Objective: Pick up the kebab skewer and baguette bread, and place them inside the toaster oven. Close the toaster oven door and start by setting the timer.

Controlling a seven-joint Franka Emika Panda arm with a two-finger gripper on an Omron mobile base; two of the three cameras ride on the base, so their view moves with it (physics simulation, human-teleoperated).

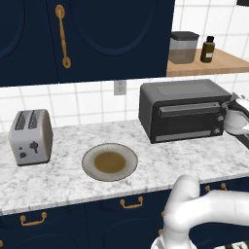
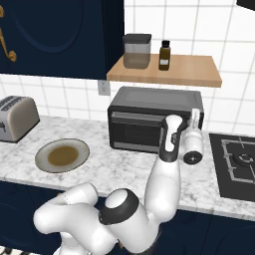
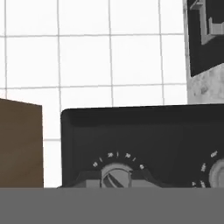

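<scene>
Toaster oven: you find the toaster oven (image 1: pixel 184 110) at the back of the counter (image 1: pixel 58 182), against the tiles, with the toaster oven door (image 2: pixel 137 131) standing upright and closed.
Food: the plate (image 1: pixel 110 161) is bare; you cannot see the skewer or baguette, so judge them inside the oven.
Step in hand: probably the timer.
Gripper: the gripper (image 2: pixel 195 117) sits at the oven's right-hand panel; you cannot tell whether its fingers are spread or pinching.
Handling: expect the timer knob (image 3: pixel 116 178) to be small, rigid and smooth, likely slippery; pinch it across its raised ridge and twist. The boxy oven should stay put.
Hand view: gives you the dial marks and a second knob (image 3: pixel 217 175).
Base views: give you the whole door, the silver toaster (image 1: pixel 30 136) and the stovetop (image 2: pixel 238 162).
</scene>
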